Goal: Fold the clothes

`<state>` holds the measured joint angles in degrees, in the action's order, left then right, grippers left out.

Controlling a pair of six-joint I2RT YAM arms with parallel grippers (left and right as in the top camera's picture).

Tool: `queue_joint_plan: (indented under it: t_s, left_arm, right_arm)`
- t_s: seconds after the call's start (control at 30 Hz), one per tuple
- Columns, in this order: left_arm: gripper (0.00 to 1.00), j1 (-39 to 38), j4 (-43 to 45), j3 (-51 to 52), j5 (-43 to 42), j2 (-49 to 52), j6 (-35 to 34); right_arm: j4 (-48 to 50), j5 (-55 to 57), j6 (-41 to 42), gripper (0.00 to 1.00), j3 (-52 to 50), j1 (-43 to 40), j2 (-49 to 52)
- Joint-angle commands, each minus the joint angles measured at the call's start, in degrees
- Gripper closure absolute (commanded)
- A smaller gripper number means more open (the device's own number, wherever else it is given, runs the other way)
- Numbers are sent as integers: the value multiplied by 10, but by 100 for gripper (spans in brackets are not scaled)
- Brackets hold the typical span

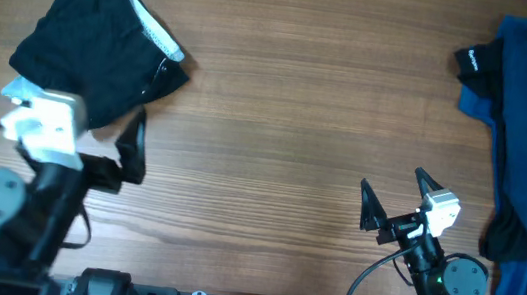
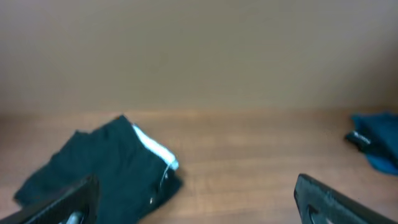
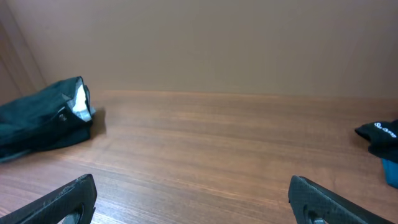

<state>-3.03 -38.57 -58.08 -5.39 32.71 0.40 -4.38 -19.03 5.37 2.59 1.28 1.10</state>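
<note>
Left wrist view: the left claw [image 2: 196, 185] has its 2 fingers spread wide with nothing between them. Just past it and a bit to the left sits the black garment [image 2: 102, 165] on the desk [image 2: 249, 143], bunched into a compact bundle with a white band showing on its right side; way off at the far right you can just make out the blue pile [image 2: 376, 140].

Right wrist view: the right claw [image 3: 193, 182] is also wide apart and empty, with bare wood ahead of it; the black garment is over at the left, and at the right edge there's a black piece with white lettering [image 3: 378, 132] with a sliver of blue below it.

Overhead: this is the view that matters imo. The blue pile runs along the right edge of the desk, long axis near-to-far, and spills out of frame; it lies right of the right claw, so the right arm is clearly the nearer arm. The left arm is well apart from it, sitting by the black garment at the far left, which looks already folded to me. My guess is the blue stuff is next and needs dragging left onto open desk; no bins or baskets in view.
</note>
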Motion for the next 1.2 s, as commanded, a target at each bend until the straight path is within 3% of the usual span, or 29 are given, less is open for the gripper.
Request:
queue_joint_plan:
  t_s: [0.0, 0.43, 0.57, 0.73, 1.17]
  left_arm:
    - [0, -6, 61, 134, 5, -76, 8]
    - [0, -6, 236, 440, -7, -323, 7]
    - [0, -7, 262, 499, -14, -326, 7]
    - [0, -9, 262, 543, -23, -326, 6]
    - [0, -9, 264, 543, -23, -325, 7]
  right_arm:
    - [3, -3, 8, 0, 1, -2, -2]
    - [3, -3, 8, 0, 1, -2, -2]
    - [3, -3, 8, 0, 1, -2, -2]
    - [3, -3, 8, 0, 1, -2, -2]
    - [3, -3, 8, 0, 1, -2, -2]
